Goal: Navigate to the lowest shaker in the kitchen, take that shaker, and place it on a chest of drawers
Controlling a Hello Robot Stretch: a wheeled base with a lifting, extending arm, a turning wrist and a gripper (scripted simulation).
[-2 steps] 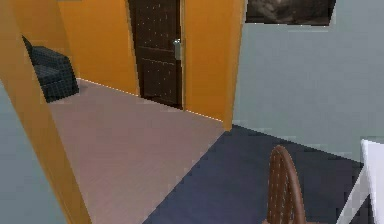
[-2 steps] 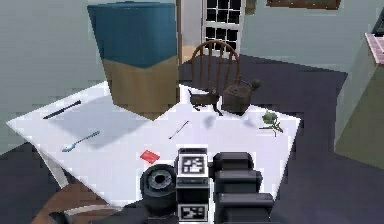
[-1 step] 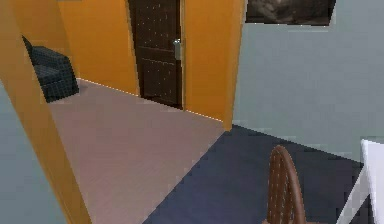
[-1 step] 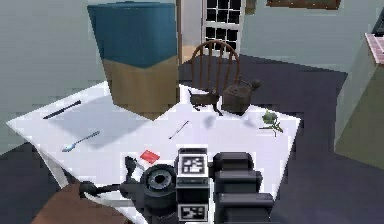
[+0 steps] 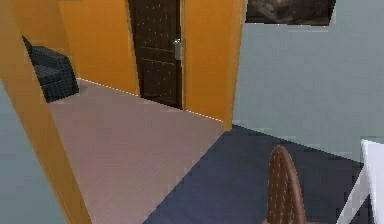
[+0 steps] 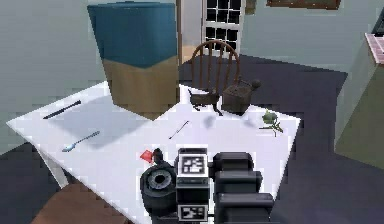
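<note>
Several small things stand on the white desk (image 6: 120, 130) in the arm side view, and it cannot be told which of them, if any, is the shaker. Toward the desk's far edge, at the frame's upper middle, stand a small dark figure (image 6: 212, 100) and, just to its right, a squat dark pot-like thing (image 6: 240, 97). A small greenish thing (image 6: 270, 122) lies farther right, near the desk's right edge. A thin pen-like stick (image 6: 180, 128) lies mid-desk, and a small red thing (image 6: 148, 155) lies lower, just beside the end effector (image 6: 158, 187). The end effector's dark body sits at the frame's bottom middle, left of two white marked squares (image 6: 192, 165) and the dark arm (image 6: 240, 195). Its far end cannot be made out, so its state and whether it holds anything cannot be told.

At the desk's left lie a light blue utensil (image 6: 80, 140) and a dark pencil (image 6: 60, 108). A large box with a blue top (image 6: 135, 55) stands at the desk's upper left. A brown wooden chair (image 6: 214, 62) stands behind the desk, below a white paned door (image 6: 222, 18).

In the forward view, a dark door (image 5: 158, 50) is set in an orange wall (image 5: 105, 40). A dark blue armchair (image 5: 50, 72) is at the left and a framed picture (image 5: 290, 10) at the upper right. The chair back and the desk edge show at the lower right.
</note>
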